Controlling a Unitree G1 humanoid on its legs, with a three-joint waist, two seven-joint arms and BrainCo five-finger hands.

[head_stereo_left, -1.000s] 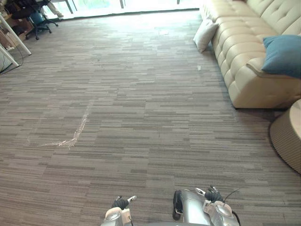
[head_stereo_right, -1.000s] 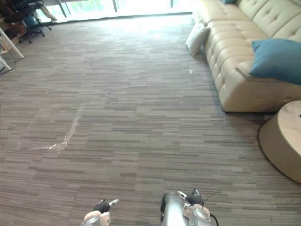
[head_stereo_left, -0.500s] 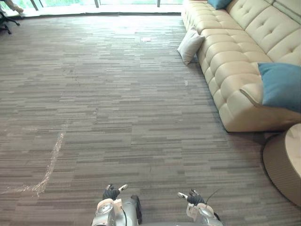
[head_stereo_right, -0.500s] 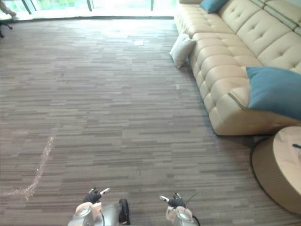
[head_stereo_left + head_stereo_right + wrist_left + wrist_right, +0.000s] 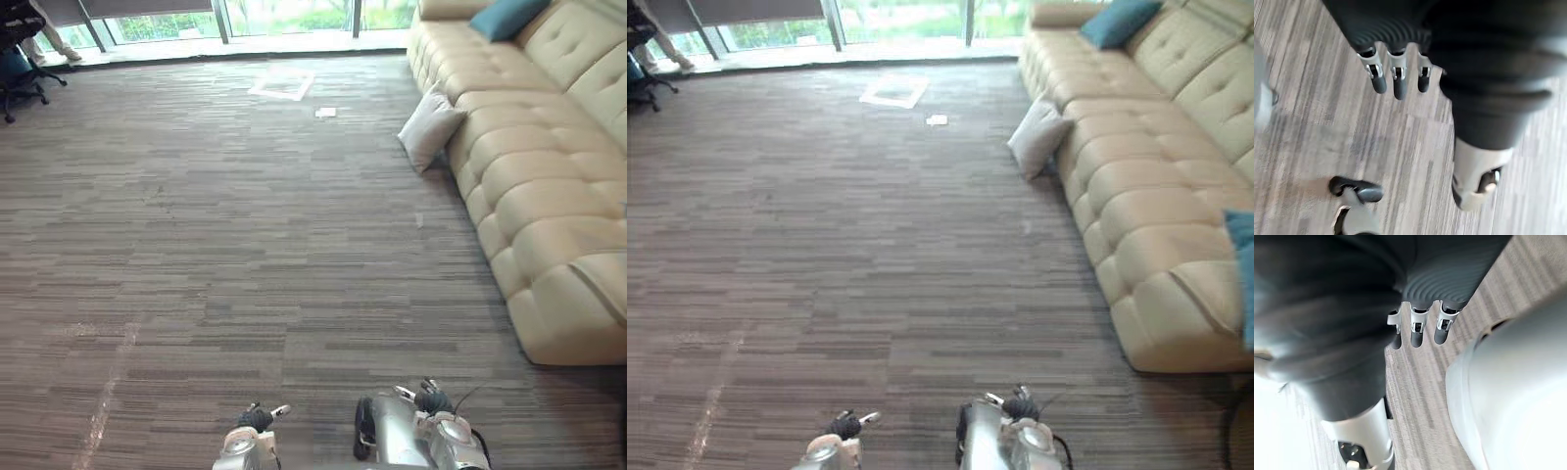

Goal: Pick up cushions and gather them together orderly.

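Note:
A white cushion [image 5: 429,127] stands on the carpet, leaning against the front of the cream sofa [image 5: 549,196]. One teal cushion [image 5: 507,18] lies at the sofa's far end. Another teal cushion [image 5: 1242,264] shows at the right edge, on the near end of the sofa. My left hand [image 5: 1393,78] hangs over the carpet with straight fingers and holds nothing, its thumb [image 5: 1356,190] apart from them. My right hand [image 5: 1415,325] also hangs with straight fingers and nothing in it. Both hands are far from every cushion.
A wide stretch of grey striped carpet lies between me and the sofa. A scrap of paper [image 5: 326,112] and a pale square patch [image 5: 281,84] lie near the far windows. An office chair [image 5: 20,49] and a person's legs [image 5: 54,44] are at the far left.
The whole picture has shifted, so the camera has moved: the sofa's far end and the windows now show, and the near teal cushion has slid to the edge. Both hands hang as before.

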